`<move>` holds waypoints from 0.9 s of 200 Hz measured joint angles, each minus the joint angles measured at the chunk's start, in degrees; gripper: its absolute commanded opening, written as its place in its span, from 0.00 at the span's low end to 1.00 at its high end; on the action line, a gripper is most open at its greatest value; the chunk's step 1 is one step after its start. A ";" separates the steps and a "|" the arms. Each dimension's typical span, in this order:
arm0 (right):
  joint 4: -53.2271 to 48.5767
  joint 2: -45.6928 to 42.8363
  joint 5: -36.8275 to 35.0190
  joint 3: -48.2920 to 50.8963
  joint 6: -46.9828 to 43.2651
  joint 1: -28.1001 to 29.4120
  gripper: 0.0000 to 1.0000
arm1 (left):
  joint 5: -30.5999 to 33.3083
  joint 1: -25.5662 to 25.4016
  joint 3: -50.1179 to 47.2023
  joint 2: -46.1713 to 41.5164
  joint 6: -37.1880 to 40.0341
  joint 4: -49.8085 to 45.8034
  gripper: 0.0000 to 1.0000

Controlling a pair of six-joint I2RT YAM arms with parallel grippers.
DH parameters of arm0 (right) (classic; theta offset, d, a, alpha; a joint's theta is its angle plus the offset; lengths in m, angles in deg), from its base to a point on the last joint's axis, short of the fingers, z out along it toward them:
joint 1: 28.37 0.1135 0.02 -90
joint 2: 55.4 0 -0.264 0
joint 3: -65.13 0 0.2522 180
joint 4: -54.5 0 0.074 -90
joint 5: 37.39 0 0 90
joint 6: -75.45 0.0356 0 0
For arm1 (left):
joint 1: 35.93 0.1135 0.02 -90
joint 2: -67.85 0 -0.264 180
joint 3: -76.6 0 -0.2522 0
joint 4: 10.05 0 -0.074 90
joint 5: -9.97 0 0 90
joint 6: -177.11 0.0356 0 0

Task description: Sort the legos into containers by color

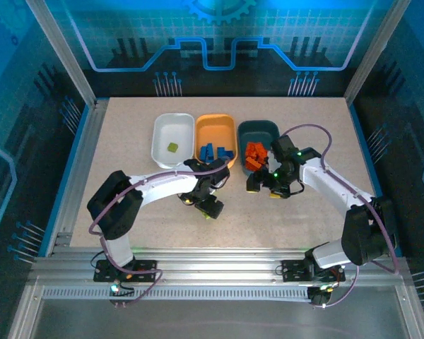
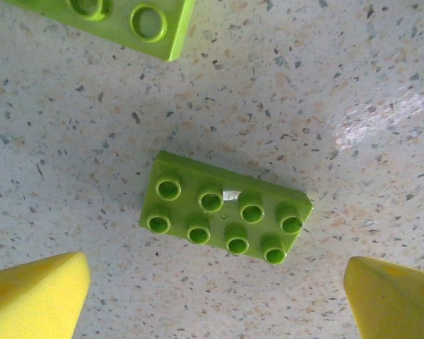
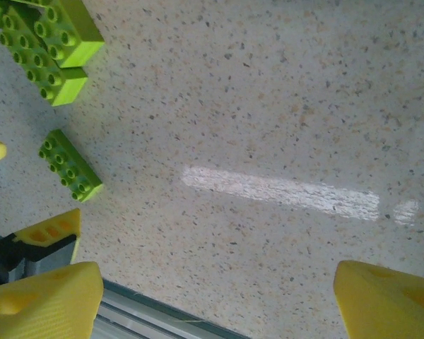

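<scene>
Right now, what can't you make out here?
- Top view: green bricks on the table, mostly hidden by the left arm.
- Top view: brick counts in the orange tray and teal tray, too small; the right arm overlaps the teal one.
- Left wrist view: a second green brick, cut off by the top edge.

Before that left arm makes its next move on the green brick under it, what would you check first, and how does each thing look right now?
1. Left gripper open: ok, fingers spread wide, nothing between them.
2. Green brick lying flat, studs up: ok.
3. Brick free of its neighbour: ok, the second green brick lies apart.
4. Gripper low enough to grasp: cannot tell.
5. White tray has room: ok, one green piece inside.
6. Right gripper holding nothing: ok, open over bare table.
</scene>
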 measured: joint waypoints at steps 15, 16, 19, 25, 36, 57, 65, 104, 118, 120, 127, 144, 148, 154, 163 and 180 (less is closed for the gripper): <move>-0.04 -0.66 -0.02 0.85 0.37 0.13 0.86 | 0.28 0.00 -0.13 0.42 1.29 1.16 0.94; -0.04 -0.79 -0.04 0.94 0.46 0.13 0.86 | 0.33 0.00 -0.15 0.44 1.42 1.25 0.94; -0.04 -0.96 -0.04 1.09 0.50 0.17 0.86 | 0.48 0.00 -0.24 0.52 1.64 1.57 0.94; -0.02 -1.42 -0.02 1.38 0.70 0.28 0.86 | 0.66 0.00 -0.39 0.63 2.25 2.14 0.94; -0.02 -2.23 -0.07 1.77 0.96 0.57 0.86 | 1.03 0.00 -0.46 1.11 3.04 2.86 0.93; 0.00 -3.61 -0.28 2.47 1.66 0.90 0.86 | 1.49 0.00 -0.46 2.56 4.44 4.31 0.93; -0.15 -3.91 -0.35 2.60 1.90 1.01 0.86 | 1.70 0.00 -0.46 3.32 4.83 4.90 0.92; -0.26 -4.81 -0.66 3.13 2.67 1.18 0.86 | 1.66 -0.02 -0.33 5.42 6.47 6.10 0.85; -0.42 -5.20 -1.07 3.32 2.84 1.38 0.86 | 1.44 -0.02 -0.31 5.51 6.88 6.19 0.84; -0.42 -5.27 -1.11 3.32 2.84 1.38 0.86 | 1.42 -0.02 -0.31 5.51 6.88 6.19 0.83; -0.46 -5.40 -1.22 3.37 2.84 1.40 0.86 | 1.29 -0.02 -0.31 5.51 7.08 6.23 0.81; -0.46 -5.46 -1.53 3.43 2.86 1.40 0.86 | 0.87 -0.09 -0.28 5.62 7.26 6.36 0.78; -0.46 -5.46 -1.53 3.48 2.86 1.40 0.86 | 0.85 -0.13 -0.20 5.66 7.23 6.29 0.77; -0.46 -5.49 -1.53 3.54 2.86 1.40 0.86 | 0.83 -0.15 -0.09 5.73 7.23 6.25 0.78; -0.46 -5.46 -1.53 3.58 2.86 1.40 0.86 | 0.83 -0.24 0.07 5.84 7.21 6.08 0.78; -0.46 -5.46 -1.53 3.58 2.84 1.40 0.86 | 0.85 -0.33 0.11 5.95 7.21 5.97 0.82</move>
